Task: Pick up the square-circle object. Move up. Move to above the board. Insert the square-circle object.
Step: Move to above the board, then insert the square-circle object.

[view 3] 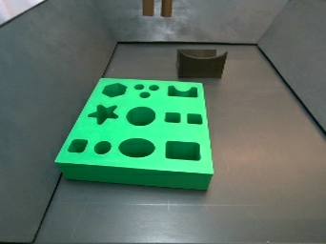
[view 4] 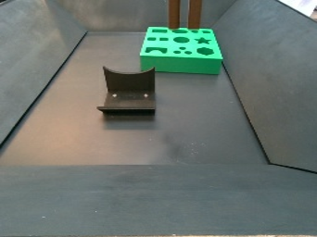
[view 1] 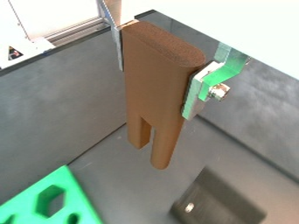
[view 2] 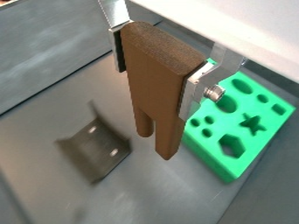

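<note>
My gripper [view 1: 162,70] is shut on the square-circle object [view 1: 158,101], a tall brown wooden block with two prong-like legs pointing down. The silver fingers [view 2: 194,91] clamp its upper part in both wrist views, and it hangs well above the grey floor. In both side views only the tips of its legs [view 3: 155,8] [view 4: 183,11] show at the upper edge; the gripper itself is out of frame there. The bright green board [view 3: 140,119] [view 4: 183,48] with its cut-out holes lies flat on the floor. In the wrist views it lies off to one side of the block [view 2: 246,122] [view 1: 41,206].
The dark fixture [view 4: 126,90] [view 3: 201,61] stands on the floor next to the board and shows below the block in the wrist views [view 2: 96,149] [view 1: 222,206]. Grey sloping walls [view 4: 44,65] enclose the floor on all sides.
</note>
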### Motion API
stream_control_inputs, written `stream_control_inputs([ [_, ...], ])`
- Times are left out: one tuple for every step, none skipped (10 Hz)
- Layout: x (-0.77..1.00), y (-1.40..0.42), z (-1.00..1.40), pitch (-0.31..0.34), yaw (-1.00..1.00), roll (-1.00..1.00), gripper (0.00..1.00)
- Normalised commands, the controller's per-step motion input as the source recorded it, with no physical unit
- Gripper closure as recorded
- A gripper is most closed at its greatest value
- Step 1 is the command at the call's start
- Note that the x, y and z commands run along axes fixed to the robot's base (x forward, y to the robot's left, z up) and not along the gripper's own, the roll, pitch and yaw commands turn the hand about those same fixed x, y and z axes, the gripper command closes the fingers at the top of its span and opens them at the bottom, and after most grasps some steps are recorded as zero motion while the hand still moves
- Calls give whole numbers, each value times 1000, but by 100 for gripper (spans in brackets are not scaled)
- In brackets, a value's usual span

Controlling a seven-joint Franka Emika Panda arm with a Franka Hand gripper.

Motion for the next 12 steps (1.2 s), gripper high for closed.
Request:
stream_control_inputs([
  [-23, -1000, 183, 53, -99, -37, 100],
  [-21, -1000, 187, 55, -54, -23, 100],
  [-20, -1000, 194, 59, -28, -30, 100],
  [-17, -1000, 199, 53, -7, -16, 100],
  [-13, -1000, 202, 51, -1, -12, 100],
  [-6, -1000, 206, 55, 4, 1, 100],
  [9, -1000, 213, 79, 5, -7, 100],
  [30, -1000, 219, 95, 6, 2, 100],
  [53, -800, 178, 108, 7, -4, 100],
  [60, -446, 107, 123, 7, 1, 100],
  [63, -243, 66, 119, 10, 1, 100],
  [0, 0, -91, 0, 0, 0, 100],
])
